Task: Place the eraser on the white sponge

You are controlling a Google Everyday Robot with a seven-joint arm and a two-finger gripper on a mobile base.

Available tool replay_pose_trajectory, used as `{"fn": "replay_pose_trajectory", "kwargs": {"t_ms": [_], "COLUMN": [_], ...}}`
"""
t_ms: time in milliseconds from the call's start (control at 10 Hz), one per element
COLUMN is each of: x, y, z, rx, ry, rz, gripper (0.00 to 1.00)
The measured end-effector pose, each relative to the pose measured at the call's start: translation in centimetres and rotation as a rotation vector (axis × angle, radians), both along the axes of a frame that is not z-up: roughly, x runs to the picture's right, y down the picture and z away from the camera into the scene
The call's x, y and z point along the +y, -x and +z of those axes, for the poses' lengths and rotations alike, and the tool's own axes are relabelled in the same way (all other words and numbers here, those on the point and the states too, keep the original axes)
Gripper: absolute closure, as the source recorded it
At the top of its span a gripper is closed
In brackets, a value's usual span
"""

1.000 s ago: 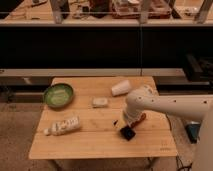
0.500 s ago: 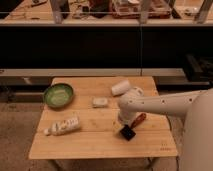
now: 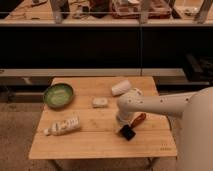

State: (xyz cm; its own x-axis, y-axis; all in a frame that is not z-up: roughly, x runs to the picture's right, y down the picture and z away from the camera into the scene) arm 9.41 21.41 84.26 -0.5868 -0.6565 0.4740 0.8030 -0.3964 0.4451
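Toward the front right corner of the counter (image 3: 90, 142), the eraser (image 3: 127, 132) lies just below the gripper (image 3: 124, 121); whether it is gripped cannot be told. The white sponge (image 3: 99, 102) sits mid-counter, apart.

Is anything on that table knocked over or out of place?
Two things lie on their sides: the paper cup near the far edge and the white bottle in front of the green bowl. Nothing looks spilled. The gripper is by the eraser.

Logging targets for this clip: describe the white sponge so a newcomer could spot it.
On the wooden table, look between the green bowl and the tipped white cup. The white sponge lies there, left of the gripper by the black eraser: a small, flat, pale pad.
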Motion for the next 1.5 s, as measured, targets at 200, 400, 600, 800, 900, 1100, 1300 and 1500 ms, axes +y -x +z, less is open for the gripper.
{"fn": "replay_pose_trajectory", "kwargs": {"t_ms": [200, 400, 600, 800, 900, 1100, 1300, 1500], "x": [-0.2, -0.7, -4.3, -9.9, -12.4, -16.4, -19.1, -20.4], "y": [-0.5, -0.8, 0.5, 2.8, 4.0, 6.7, 8.9, 10.0], "z": [0.2, -0.1, -1.5, -3.2, -3.7, -3.2, -1.5, 0.3], "rx": [0.004, 0.003, -0.035, -0.086, -0.108, -0.150, -0.188, -0.203], "ry": [-0.002, 0.000, -0.043, -0.103, -0.125, -0.152, -0.152, -0.145], "rz": [0.014, 0.025, 0.046, 0.036, 0.021, -0.008, -0.005, -0.010], "gripper": [0.81, 0.98, 1.00, 1.00, 1.00, 1.00, 1.00, 1.00]}}
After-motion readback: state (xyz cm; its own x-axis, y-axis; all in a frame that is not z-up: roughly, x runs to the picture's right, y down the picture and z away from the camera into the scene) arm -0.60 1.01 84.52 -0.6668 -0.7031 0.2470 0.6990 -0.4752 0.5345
